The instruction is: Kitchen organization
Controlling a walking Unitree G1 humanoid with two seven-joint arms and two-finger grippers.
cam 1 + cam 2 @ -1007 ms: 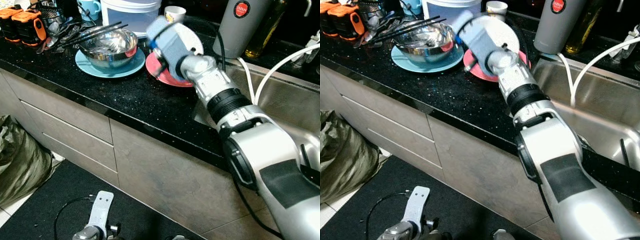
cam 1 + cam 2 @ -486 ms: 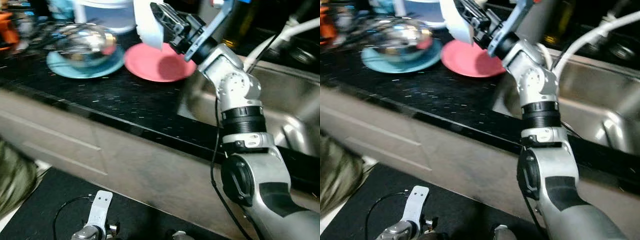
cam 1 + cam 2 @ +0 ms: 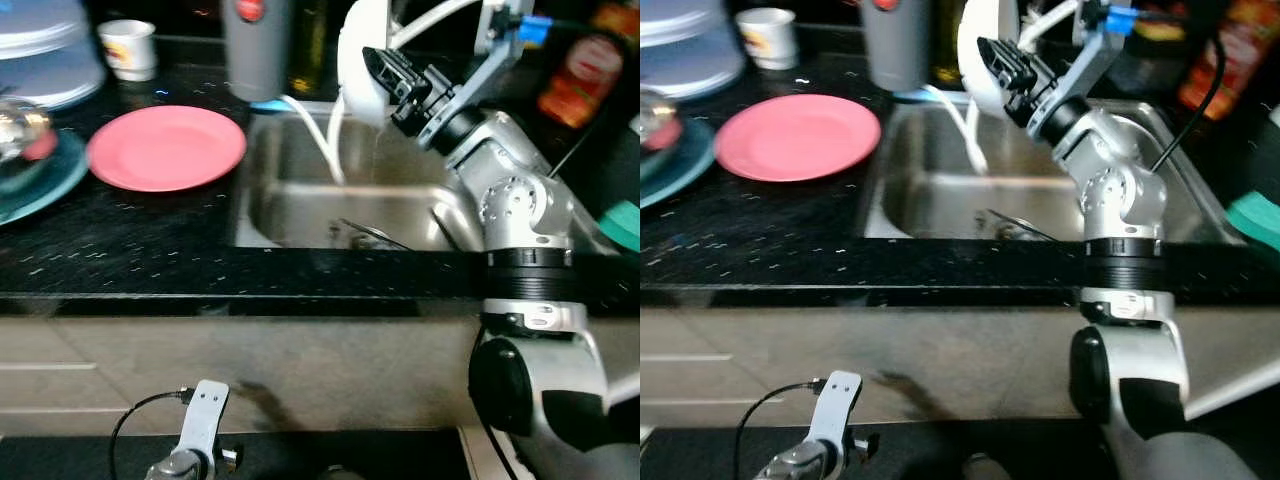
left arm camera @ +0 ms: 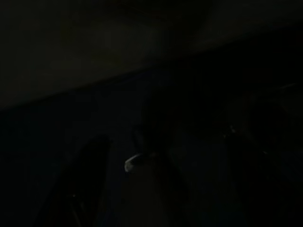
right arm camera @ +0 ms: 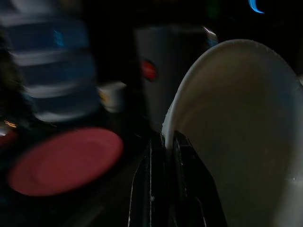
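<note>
Sink basin [image 3: 300, 195] open below; white hose [image 3: 320, 135] and utensils [image 3: 365, 232] obstruct.

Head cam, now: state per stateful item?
white bowl: gripped at its rim, tipped on edge above the sink
right gripper: shut on the white bowl's rim
pink plate: flat on the counter, bare
sink: utensils lying in the basin
left gripper: hanging idle

Left wrist view very dark; faint pale glint [image 4: 135, 162] near centre, lighter band across upper part.
</note>
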